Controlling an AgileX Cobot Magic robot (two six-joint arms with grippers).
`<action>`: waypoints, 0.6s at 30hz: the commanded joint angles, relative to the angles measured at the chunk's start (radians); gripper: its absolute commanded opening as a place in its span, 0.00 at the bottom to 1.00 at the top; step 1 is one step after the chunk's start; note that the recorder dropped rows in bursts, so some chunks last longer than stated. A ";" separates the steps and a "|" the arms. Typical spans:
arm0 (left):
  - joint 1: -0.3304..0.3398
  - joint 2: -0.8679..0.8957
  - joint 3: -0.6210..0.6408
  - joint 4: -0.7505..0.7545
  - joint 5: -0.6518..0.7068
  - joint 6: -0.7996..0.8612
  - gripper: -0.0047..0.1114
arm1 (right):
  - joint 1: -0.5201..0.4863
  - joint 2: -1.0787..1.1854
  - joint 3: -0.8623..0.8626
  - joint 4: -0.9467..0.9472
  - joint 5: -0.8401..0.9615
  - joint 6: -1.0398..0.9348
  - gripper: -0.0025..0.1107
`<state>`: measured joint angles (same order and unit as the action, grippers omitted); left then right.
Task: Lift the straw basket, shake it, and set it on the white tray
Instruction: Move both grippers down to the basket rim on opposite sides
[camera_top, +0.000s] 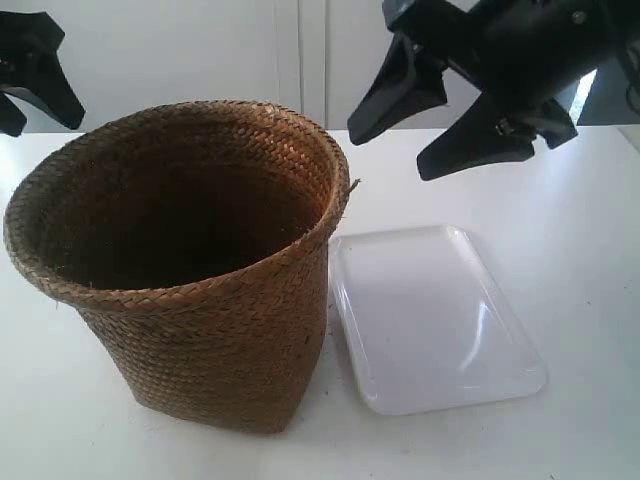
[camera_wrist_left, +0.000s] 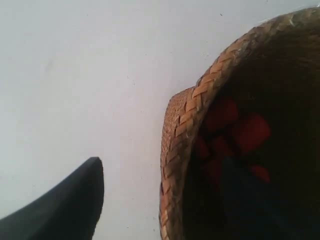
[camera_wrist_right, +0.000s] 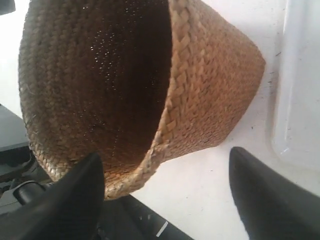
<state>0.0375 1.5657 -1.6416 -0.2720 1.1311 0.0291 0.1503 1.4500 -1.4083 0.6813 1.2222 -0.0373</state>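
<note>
The straw basket (camera_top: 200, 300) stands upright on the white tabletop (camera_top: 580, 200), not yet lifted. Its squarish base is planted flat and its flared braided rim faces up. Low inside it, the left wrist view shows some red objects (camera_wrist_left: 240, 130), too blurred to name. They are probably the reason the task calls for a shake. The white tray (camera_top: 430, 320) lies flat and bare just beside the basket, its near edge tucked under the overhang of the rim. Whether the edge touches the base I cannot tell. That closeness suits the task, since the basket would need only a short sideways carry to be set down on the tray.

The left gripper (camera_wrist_left: 162, 167) is spread wide, with one finger outside the woven wall and the other showing dark against the interior, so the rim sits between them in that view. This looks like a line-up for pinching the rim. The right gripper (camera_wrist_right: 165, 154) is also wide apart and holds nothing, with the opposite stretch of rim framed between its fingers. In the exterior view, the arm at the exterior view's right (camera_top: 520, 60) hangs above the tray and clear of the rim. I judge the task to be at the approach stage, with both sides of the rim being readied for a two-sided lift.
</note>
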 joint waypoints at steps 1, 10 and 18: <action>-0.003 0.025 0.006 -0.016 0.064 0.020 0.64 | 0.037 -0.004 0.003 0.002 -0.001 0.006 0.61; -0.003 0.071 0.006 -0.079 0.042 0.060 0.64 | 0.081 0.017 0.003 -0.044 -0.048 0.037 0.61; -0.005 0.092 0.006 -0.110 0.037 0.080 0.64 | 0.089 0.067 0.003 -0.045 -0.051 0.071 0.61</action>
<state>0.0375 1.6575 -1.6416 -0.3500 1.1294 0.0965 0.2306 1.5066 -1.4083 0.6219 1.1759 0.0290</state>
